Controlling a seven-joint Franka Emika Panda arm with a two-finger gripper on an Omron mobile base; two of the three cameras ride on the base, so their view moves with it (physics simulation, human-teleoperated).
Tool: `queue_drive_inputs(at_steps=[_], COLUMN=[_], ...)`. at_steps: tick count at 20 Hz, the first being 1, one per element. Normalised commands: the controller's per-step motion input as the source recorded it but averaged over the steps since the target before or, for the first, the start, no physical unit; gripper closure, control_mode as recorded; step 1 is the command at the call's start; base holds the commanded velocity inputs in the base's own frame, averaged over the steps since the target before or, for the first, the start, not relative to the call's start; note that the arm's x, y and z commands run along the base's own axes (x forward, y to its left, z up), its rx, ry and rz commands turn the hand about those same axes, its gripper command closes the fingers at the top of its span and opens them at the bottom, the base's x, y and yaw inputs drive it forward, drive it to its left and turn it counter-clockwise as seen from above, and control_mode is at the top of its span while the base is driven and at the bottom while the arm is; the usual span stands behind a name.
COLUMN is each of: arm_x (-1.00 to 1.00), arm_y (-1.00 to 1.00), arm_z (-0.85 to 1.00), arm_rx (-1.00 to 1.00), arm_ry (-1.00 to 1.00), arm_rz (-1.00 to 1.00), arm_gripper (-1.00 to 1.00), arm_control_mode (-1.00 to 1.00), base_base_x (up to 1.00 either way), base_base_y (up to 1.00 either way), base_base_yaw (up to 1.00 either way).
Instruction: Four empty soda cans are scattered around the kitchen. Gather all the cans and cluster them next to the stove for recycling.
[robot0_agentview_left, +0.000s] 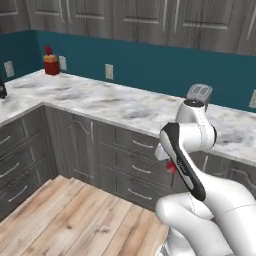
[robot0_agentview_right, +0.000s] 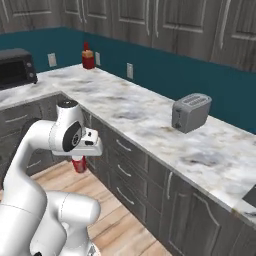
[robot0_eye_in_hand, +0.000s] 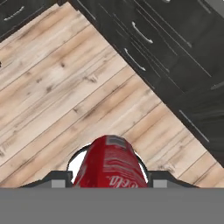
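Red soda can (robot0_eye_in_hand: 111, 164) in tool (robot0_eye_in_hand: 107, 180), above wooden floor (robot0_eye_in_hand: 52, 87)

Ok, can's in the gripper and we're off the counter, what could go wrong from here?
The soda can hangs from the gripper above the wood floor; a slip would likely send it rolling. It also rides below the counter edge, close to the cabinet drawers, so turning could knock it.

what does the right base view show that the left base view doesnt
Right base view alone: a black microwave on the counter's left end and the whole grey toaster.

Left base view alone: a wall outlet to the right of the toaster; its toaster is mostly hidden behind the arm.

Both: the marble counter, the red bottle by the teal wall, the wood floor, and the gripper shut on a red soda can hanging below the hand.
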Motion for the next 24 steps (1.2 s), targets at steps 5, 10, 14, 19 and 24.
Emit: queue_drive_inputs(at_steps=[5, 10, 14, 19, 24], arm_x=[0.0, 0.0, 0.0, 0.0, 0.0], arm_y=[0.0, 0.0, 0.0, 0.0, 0.0], arm_z=[0.0, 0.0, 0.0, 0.0, 0.0], arm_rx=[0.0, 0.0, 0.0, 0.0, 0.0], arm_ry=[0.0, 0.0, 0.0, 0.0, 0.0], arm_rz=[0.0, 0.0, 0.0, 0.0, 0.0], arm_gripper=[1.0, 1.0, 1.0, 1.0, 1.0], arm_control_mode=[1.0, 1.0, 1.0, 1.0, 1.0], base_base_x=[-0.22, -0.2, -0.2, -0.16, -0.06], base_base_y=[0.0, -0.01, -0.02, -0.1, -0.27], base_base_yaw=[-0.39, -0.38, -0.36, -0.34, -0.32])
